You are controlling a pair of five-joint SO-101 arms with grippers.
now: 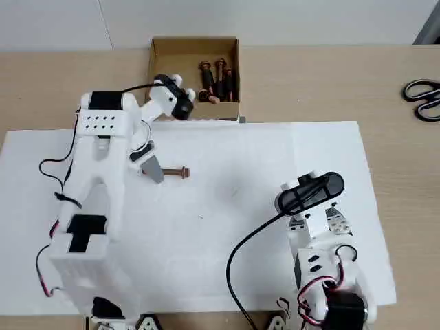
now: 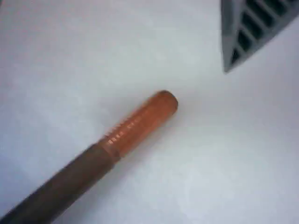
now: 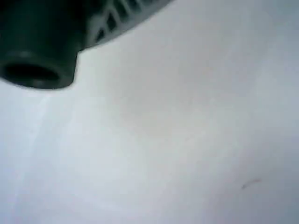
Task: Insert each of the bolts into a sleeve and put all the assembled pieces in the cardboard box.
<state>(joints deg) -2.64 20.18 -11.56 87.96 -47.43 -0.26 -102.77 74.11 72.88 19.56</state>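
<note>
High view: left pincer (image 1: 152, 167) spread, just beside the bare bolt (image 1: 176, 172) lying free on the white sheet (image 1: 275, 158). Assembled pieces (image 1: 216, 81) sit in the cardboard box (image 1: 159, 58). Right pincer (image 1: 318, 220) over the sheet, can't tell its grip.

The left arm (image 1: 96, 179) stretched forward, its wrist bent so that the left gripper (image 1: 148, 163) pointed steeply down. The jaws stood apart, and one ribbed grey finger (image 2: 247, 28) hung free with nothing against its tip. The right arm (image 1: 328, 275) sat folded back on itself. The right gripper (image 1: 324, 220) was tucked low, close in front of its own base and just behind the black wrist camera (image 1: 309, 192).
</note>
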